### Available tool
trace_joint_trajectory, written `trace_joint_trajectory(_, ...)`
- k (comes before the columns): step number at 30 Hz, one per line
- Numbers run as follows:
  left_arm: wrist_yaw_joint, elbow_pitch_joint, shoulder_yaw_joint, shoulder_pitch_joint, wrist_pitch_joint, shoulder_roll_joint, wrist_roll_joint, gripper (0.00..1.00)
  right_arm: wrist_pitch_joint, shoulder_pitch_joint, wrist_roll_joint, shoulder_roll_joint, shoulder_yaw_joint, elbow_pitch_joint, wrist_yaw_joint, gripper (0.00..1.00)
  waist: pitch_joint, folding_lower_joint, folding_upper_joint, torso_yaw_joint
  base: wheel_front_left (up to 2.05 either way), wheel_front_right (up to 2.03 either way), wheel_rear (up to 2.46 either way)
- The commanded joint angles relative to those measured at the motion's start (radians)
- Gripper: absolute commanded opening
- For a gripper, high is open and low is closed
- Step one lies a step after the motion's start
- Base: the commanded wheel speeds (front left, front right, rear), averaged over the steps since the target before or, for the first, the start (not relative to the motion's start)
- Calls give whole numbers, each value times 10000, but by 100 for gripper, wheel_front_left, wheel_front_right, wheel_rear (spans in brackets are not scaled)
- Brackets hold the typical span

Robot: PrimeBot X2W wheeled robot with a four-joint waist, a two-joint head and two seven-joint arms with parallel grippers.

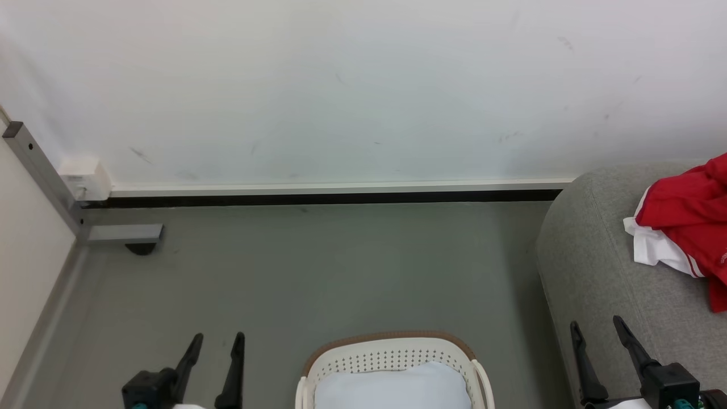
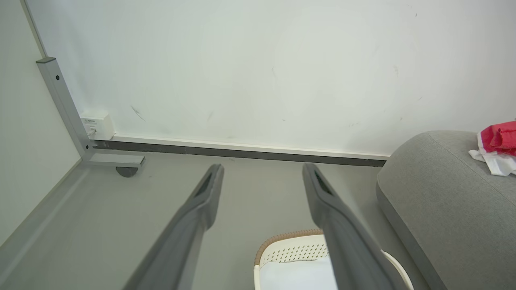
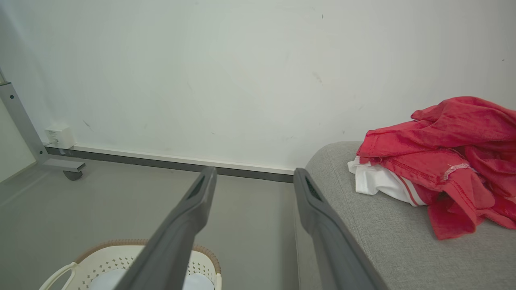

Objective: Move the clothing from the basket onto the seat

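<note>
The clothing (image 1: 690,221) lies in a crumpled red heap, with white parts and striped trim, on the seat (image 1: 602,267) at the far right. The head view's right edge cuts it off, so its full spread cannot be told. The right wrist view shows more of the pile, resting on the cushion close to the rounded arm. Only that arm end of the seat is in frame.

The basket (image 1: 392,359) stands on the grey floor (image 1: 341,272), near the robot, left of the seat and apart from it. Its near half is cut off by the bottom edge. A flat pale pad (image 1: 392,389) covers its inside, and whatever lies beneath is hidden.

The left pincer (image 1: 220,336) hangs over the floor left of the basket, its fingers spread wide with nothing between them. The right pincer (image 1: 596,322) is just as wide and empty, seen against the seat's near side. Both bodies are cropped at the bottom.

At the far left a metal frame leg (image 1: 122,234) half hides its caster. The label on the white wall box (image 1: 85,177) is too small to read.
</note>
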Motion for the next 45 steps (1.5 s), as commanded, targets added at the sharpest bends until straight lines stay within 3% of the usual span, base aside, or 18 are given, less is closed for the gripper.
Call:
trace_joint_trajectory(1,-50,59,139,184,-19,-38,129,100,5,66,99,-36,33,51,-26,100,-6,0,-1,-14,0,0,0)
trace_joint_trajectory(15,-374,82,1430,366,-18,-527,678,100,5,-179,-9,-36,147,287,-26,100,45,0,-1,4,0,0,0)
trace_joint_trajectory(37,-810,217,2172,384,-18,-919,1183,100,5,-217,169,-36,63,462,-26,100,74,0,-1,-70,0,0,0)
trace_joint_trajectory(38,-805,207,2159,288,2,-947,1152,0,0,-82,160,0,78,418,-2,0,74,0,-1,-71,0,0,0)
trace_joint_trajectory(45,-823,623,2222,369,196,-1103,748,0,180,102,603,101,-20,778,0,0,75,0,-1,-63,0,0,0)
